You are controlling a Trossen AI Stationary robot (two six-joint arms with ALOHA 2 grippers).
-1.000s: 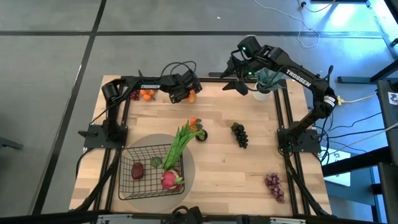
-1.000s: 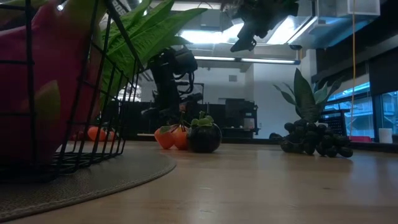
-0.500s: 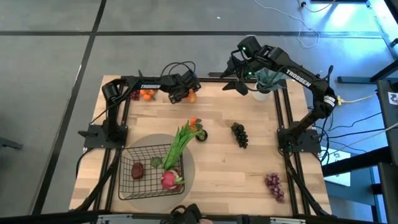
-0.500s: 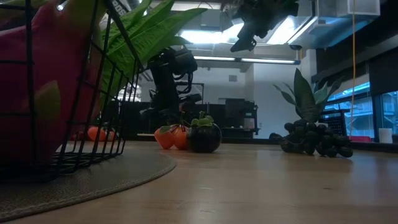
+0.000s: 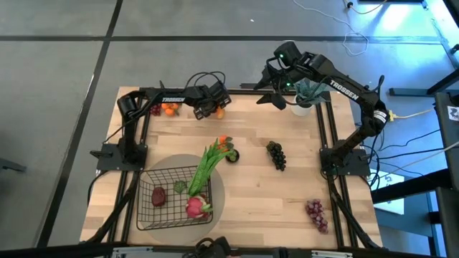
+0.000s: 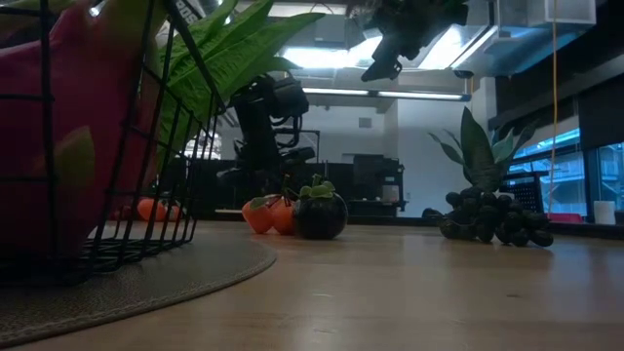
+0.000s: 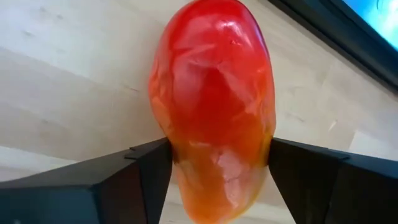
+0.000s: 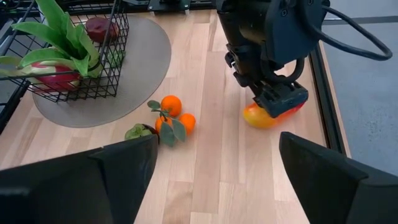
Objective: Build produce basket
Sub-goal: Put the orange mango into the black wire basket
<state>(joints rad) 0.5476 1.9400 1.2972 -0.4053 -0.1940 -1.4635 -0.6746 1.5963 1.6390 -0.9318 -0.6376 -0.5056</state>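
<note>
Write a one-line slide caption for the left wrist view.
Left gripper closed on the red-orange mango at the wooden table.

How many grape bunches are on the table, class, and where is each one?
3: a dark bunch mid-table, right of the basket, a red-purple bunch near the front right corner, and a red bunch at the back left beside the oranges. Others may be hidden.

The black wire basket sits at the lower left. Inside lie a pink dragon fruit, a dark red fruit and green leaves that poke out. A red-orange mango lies at the top, pinched in the left gripper. Dark grapes lie mid-frame.
</note>
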